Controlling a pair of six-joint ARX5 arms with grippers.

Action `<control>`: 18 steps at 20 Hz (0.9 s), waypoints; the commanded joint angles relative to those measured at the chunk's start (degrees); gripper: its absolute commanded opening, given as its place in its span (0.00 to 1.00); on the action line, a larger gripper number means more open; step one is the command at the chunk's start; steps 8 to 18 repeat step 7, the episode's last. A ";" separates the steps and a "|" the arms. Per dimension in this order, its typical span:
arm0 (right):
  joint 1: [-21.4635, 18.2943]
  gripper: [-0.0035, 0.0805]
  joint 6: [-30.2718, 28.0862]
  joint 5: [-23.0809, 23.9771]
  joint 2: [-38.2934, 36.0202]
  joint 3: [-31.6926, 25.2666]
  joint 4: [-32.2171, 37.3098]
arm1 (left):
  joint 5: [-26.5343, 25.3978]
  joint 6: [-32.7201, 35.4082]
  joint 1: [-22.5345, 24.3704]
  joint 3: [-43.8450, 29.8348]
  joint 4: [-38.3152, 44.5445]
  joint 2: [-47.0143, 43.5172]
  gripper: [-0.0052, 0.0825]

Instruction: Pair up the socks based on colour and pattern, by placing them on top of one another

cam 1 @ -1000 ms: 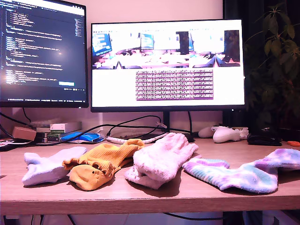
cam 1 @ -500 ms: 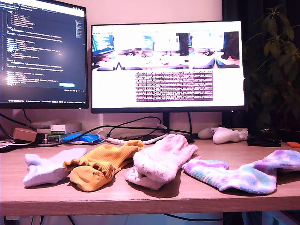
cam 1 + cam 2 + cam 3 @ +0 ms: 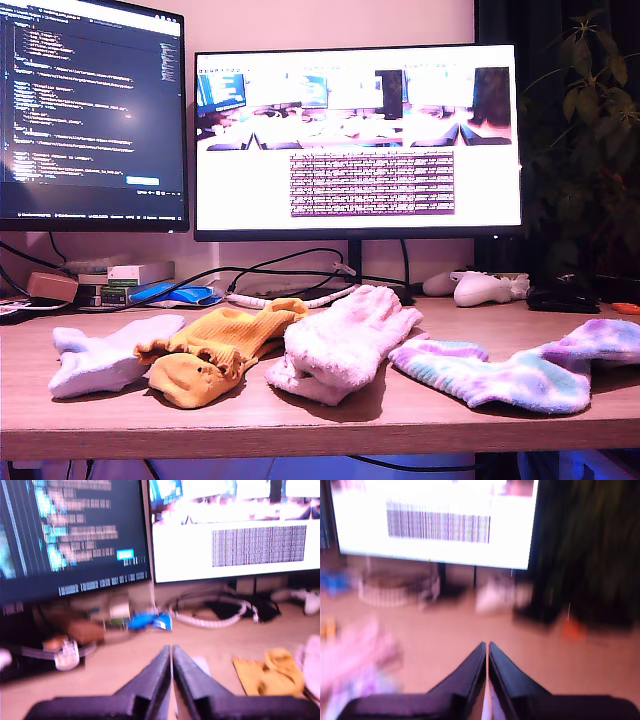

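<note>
Exterior view, socks: four lots in a row along the near edge of the wooden desk [image 3: 300,420]; from that view's left it goes lavender-white sock [image 3: 105,358], mustard-orange socks [image 3: 215,350] with the frilly cuff facing the camera, fluffy pink socks [image 3: 345,340], then the blue-purple tie-dye socks [image 3: 520,372] reaching off to that view's right; orange touches the lavender one and sits just beside the pink

Exterior view, background: dark code monitor [image 3: 90,110] at far left of that view, bright monitor [image 3: 358,135] in the middle; cables [image 3: 290,272] and a white game controller [image 3: 480,287] behind the socks; leafy plant [image 3: 590,130] at far right; no arms show here

First wrist view, gripper: my first gripper [image 3: 171,652] has its jaws pressed together, nothing between them; it hangs over bare desk

First wrist view, stuff ahead: the orange socks [image 3: 270,672] lie a bit beyond the tips and off to one side; pretty blurry, both monitors fill the far side

Second wrist view, gripper: my second gripper [image 3: 486,647] is closed up too, empty, over bare desk

Second wrist view, stuff ahead: very smeared; a pink-purple blur near the frame edge is probably socks, can't tell which
</note>
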 commanded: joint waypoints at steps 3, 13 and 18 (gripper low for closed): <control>0.26 0.03 -0.33 0.04 0.31 -0.20 -8.87 | 0.11 -0.26 0.11 -1.36 -6.62 0.15 0.04; 0.26 0.03 -0.33 0.04 0.31 -0.20 -17.68 | 0.11 -0.26 0.11 -1.36 -12.50 0.15 0.04; 0.26 0.03 -0.33 0.04 0.31 -0.20 -17.68 | 0.11 -0.26 0.11 -1.36 -12.50 0.15 0.04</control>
